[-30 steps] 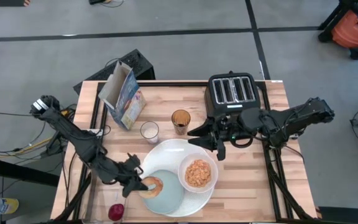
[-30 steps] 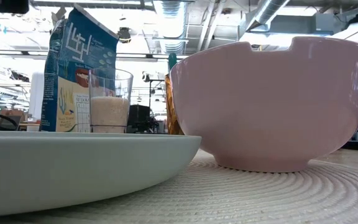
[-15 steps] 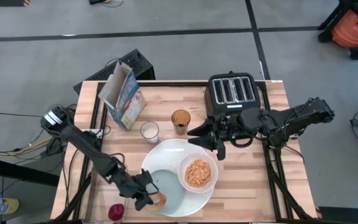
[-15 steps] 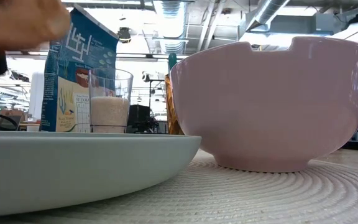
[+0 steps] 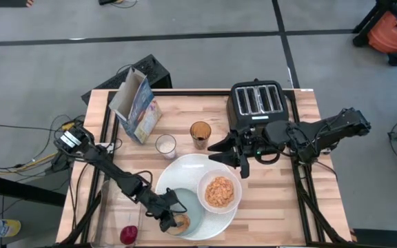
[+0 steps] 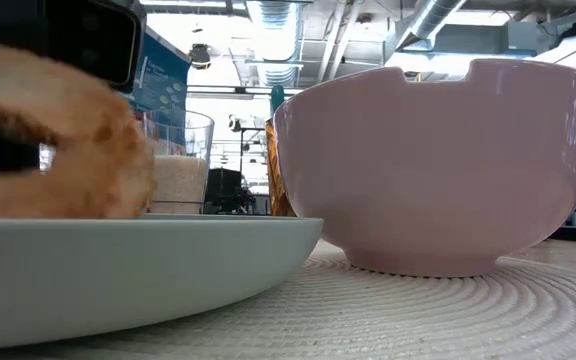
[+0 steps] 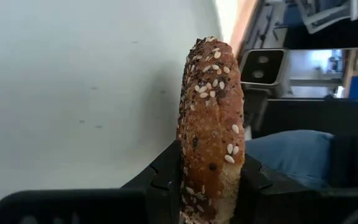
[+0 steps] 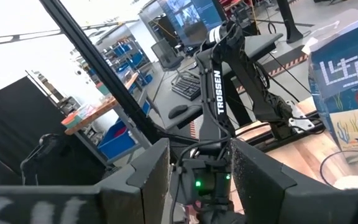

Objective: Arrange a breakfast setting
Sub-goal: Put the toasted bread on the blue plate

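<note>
The left hand [image 7: 210,186] clamps the seeded bagel [image 7: 211,124] by its crust, over the small pale-blue plate [image 5: 193,207]. The bagel looks light, firm and crumbly, so edge grips suit. The right hand [image 5: 242,162] hovers wide.

We see a black four-slot toaster [image 5: 256,100] at about one o'clock on the wooden table [image 5: 281,200]. Two glasses stand near twelve o'clock of centre — one of milk [image 5: 165,145], one of amber drink [image 5: 200,133] just beside it — and an orange vacuum [image 5: 392,31] sits on the floor at two o'clock
</note>
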Robot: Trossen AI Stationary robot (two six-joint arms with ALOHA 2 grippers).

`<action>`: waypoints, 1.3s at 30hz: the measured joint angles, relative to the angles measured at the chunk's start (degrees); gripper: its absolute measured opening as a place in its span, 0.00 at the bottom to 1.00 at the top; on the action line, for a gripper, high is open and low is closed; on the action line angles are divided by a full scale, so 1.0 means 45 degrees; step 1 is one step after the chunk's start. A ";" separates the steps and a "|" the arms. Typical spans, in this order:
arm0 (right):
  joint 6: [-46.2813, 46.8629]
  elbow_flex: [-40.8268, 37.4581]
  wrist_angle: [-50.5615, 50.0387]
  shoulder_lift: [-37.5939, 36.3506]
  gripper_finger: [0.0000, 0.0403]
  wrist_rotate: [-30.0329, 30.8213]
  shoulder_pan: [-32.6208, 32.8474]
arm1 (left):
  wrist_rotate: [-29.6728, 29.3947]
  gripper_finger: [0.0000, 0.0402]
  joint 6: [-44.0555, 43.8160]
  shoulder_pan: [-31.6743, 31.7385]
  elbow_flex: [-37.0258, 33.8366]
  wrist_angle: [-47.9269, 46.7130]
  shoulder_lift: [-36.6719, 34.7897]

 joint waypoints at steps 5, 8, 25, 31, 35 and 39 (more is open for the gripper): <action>0.0000 0.0005 -0.0070 0.0000 0.48 0.0000 -0.0003 | 0.0320 0.18 -0.0029 0.0275 0.0000 0.0011 -0.0020; 0.0000 0.0005 -0.0269 0.0002 0.48 0.0000 -0.0005 | 0.0602 0.18 -0.0148 0.0428 0.0000 -0.0070 -0.0020; -0.0005 0.0005 -0.0271 0.0005 0.48 -0.0005 -0.0005 | 0.1594 0.18 -0.0421 0.0755 0.0000 -0.0009 -0.0020; -0.0010 0.0005 -0.0271 0.0005 0.48 -0.0005 -0.0005 | 0.1593 0.18 -0.0142 0.0794 0.0000 0.0308 -0.0020; -0.0010 0.0005 -0.0266 0.0005 0.48 -0.0005 -0.0005 | 0.2098 0.20 0.0161 0.1001 0.0000 0.0559 -0.0020; -0.0015 0.0005 -0.0266 0.0005 0.48 -0.0010 -0.0005 | 0.3284 0.28 0.0238 0.1446 0.0000 0.0513 -0.0020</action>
